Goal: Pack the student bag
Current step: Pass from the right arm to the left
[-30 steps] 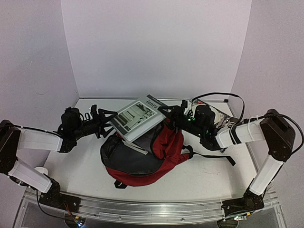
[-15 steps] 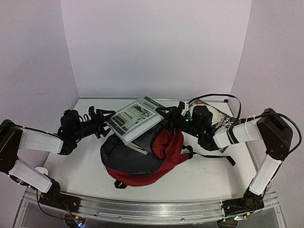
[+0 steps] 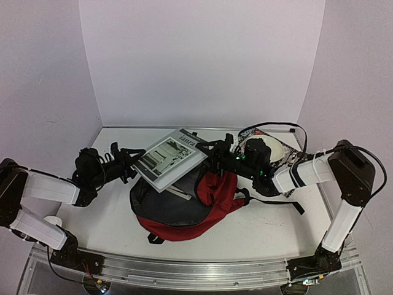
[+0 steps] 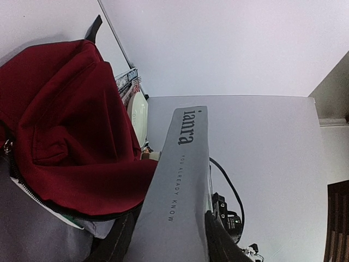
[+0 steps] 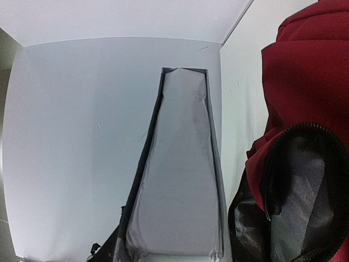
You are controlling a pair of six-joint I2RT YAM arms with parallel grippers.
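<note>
The dark red student bag (image 3: 212, 215) lies open on the table, its grey lining (image 3: 164, 206) showing. A grey book (image 3: 169, 158) printed "ianra" hangs tilted above the bag's open mouth. My left gripper (image 3: 131, 162) is shut on the book's left edge. My right gripper (image 3: 209, 153) is shut on its right edge. In the left wrist view the book (image 4: 182, 174) runs between my dark fingers (image 4: 218, 240), with the bag (image 4: 71, 131) to the left. In the right wrist view the book's page edge fills the middle, with the bag's zip opening (image 5: 305, 180) on the right.
A white flat item (image 3: 178, 189) lies inside the bag under the book. A white round thing (image 3: 275, 149) and a printed magazine (image 3: 290, 158) sit at the back right, next to the right arm. A black strap (image 3: 276, 201) trails right of the bag. A small white object (image 3: 53, 220) lies at the left.
The book has moved left and a little lower over the bag. The left gripper drew back to the left and the right gripper followed it leftward.
</note>
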